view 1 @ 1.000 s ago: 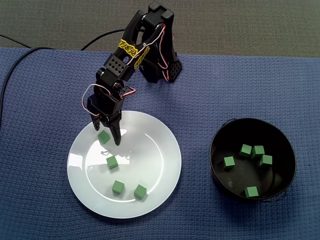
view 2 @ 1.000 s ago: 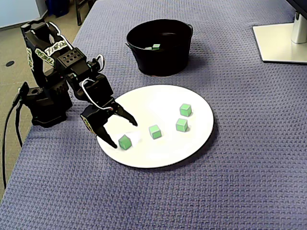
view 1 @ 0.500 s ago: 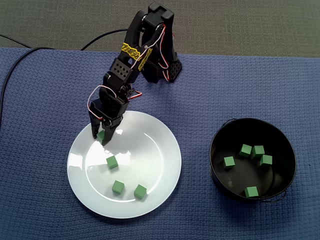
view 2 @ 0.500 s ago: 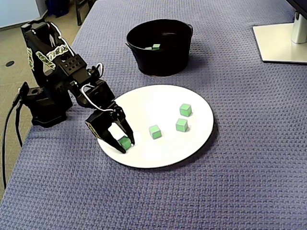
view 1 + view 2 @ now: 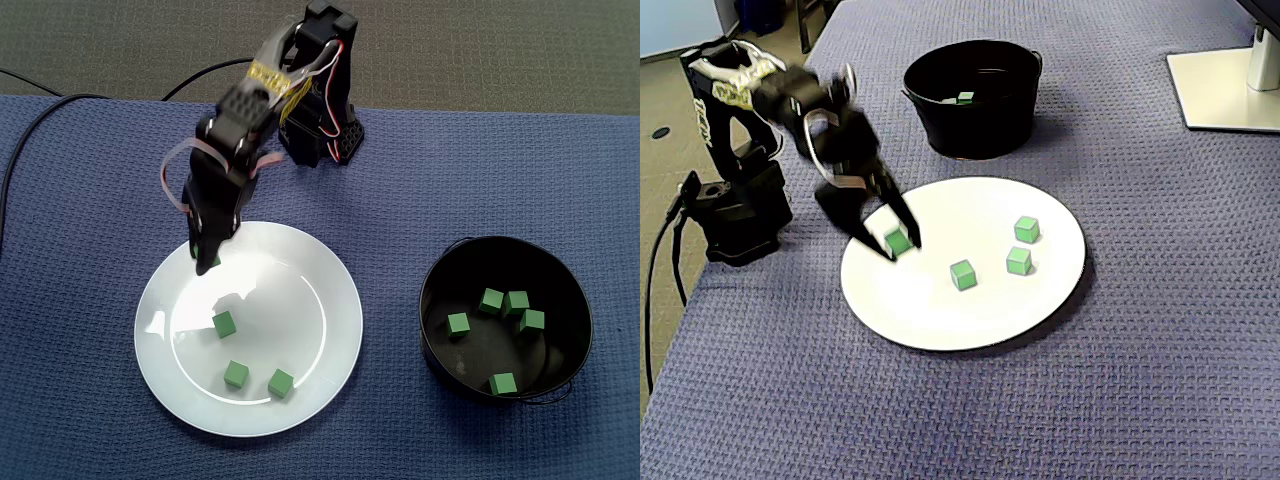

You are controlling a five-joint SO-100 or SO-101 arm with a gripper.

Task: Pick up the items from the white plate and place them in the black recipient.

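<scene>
In both fixed views my black gripper [image 5: 206, 261] [image 5: 898, 243] is shut on a small green cube [image 5: 898, 241] and holds it lifted over the edge of the white plate [image 5: 310, 390] [image 5: 940, 330] nearest the arm's base. In one fixed view the fingers hide most of that cube. Three green cubes lie on the plate [image 5: 224, 323] [image 5: 236, 374] [image 5: 281, 382]. The black bucket [image 5: 430, 300] [image 5: 970, 130] holds several green cubes [image 5: 491, 299].
The arm's base [image 5: 325, 140] [image 5: 735, 215] stands on the blue cloth beside the plate. A dark cable [image 5: 30, 130] runs along the cloth's left in one fixed view. A white monitor foot [image 5: 1225, 90] sits at the far right corner.
My gripper closed around the green cube on the plate, then rose with it. The arm shows motion blur now.
</scene>
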